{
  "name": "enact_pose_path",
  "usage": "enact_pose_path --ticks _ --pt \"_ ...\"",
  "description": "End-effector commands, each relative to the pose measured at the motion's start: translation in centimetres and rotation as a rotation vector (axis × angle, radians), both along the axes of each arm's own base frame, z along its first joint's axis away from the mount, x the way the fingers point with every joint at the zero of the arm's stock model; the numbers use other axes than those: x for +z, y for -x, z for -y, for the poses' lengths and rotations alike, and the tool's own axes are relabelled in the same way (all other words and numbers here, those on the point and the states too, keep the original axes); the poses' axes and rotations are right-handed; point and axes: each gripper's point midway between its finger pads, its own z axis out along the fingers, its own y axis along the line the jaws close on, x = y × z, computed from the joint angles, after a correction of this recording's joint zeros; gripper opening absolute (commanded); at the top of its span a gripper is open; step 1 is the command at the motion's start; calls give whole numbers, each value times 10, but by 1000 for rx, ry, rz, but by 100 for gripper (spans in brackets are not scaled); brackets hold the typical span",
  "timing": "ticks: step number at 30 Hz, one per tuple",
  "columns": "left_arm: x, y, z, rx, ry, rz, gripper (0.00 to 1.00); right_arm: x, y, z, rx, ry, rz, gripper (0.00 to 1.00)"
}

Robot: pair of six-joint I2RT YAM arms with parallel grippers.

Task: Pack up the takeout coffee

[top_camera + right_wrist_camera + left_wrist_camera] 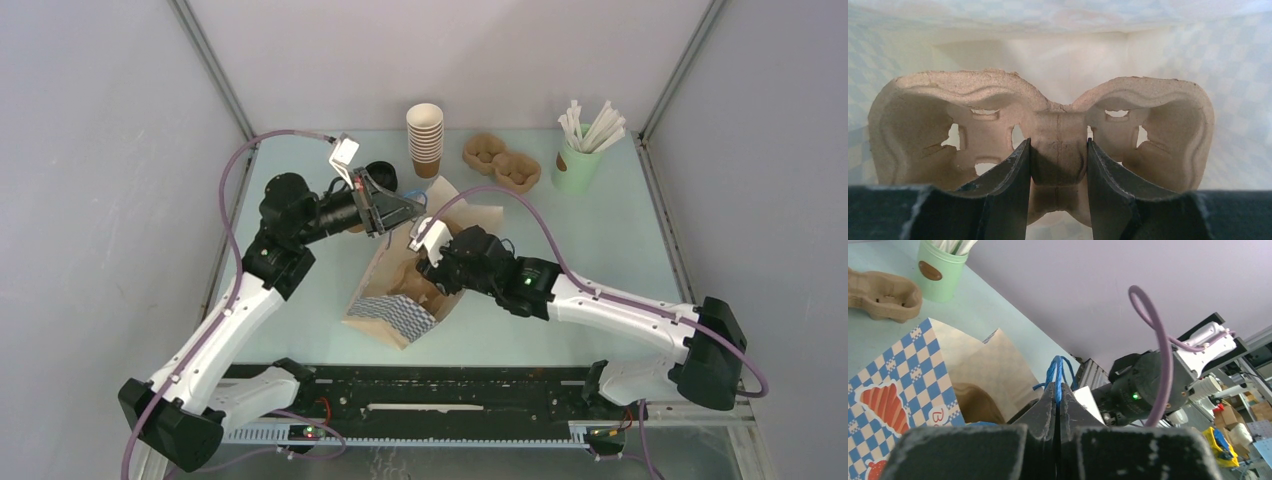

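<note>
Brown kraft takeout coffee cups (425,140) stand in a stack at the back of the table, apart from both grippers. A paper bag (398,312) with a blue-checked print lies open mid-table. My left gripper (1058,386) is shut on the bag's blue rope handle (1057,371) and holds it up at the bag's mouth (415,212). My right gripper (1058,142) reaches inside the bag, its jaws closed on the middle bridge of a brown moulded-pulp cup tray (923,115). In the top view the bag hides its fingers.
A second pulp tray (500,160) lies at the back next to a pale green cup (577,165) full of white straws. A dark round thing (382,172) sits behind the left gripper. Grey walls close in the table on three sides.
</note>
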Motion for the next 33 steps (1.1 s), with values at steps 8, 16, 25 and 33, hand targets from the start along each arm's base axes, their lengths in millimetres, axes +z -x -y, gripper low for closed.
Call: enact_pose_path --ticks 8,16,25,33 --pt "65 37 20 -178 170 153 0 2 7 -7 -35 -77 -51 27" --pt "51 51 39 -237 211 118 0 -5 9 6 -125 -257 -14 26" --pt "32 74 58 -340 212 92 0 -42 10 -3 -138 -350 35 27" --pt "33 81 64 -358 213 105 0 -57 9 -7 -175 -384 81 27"
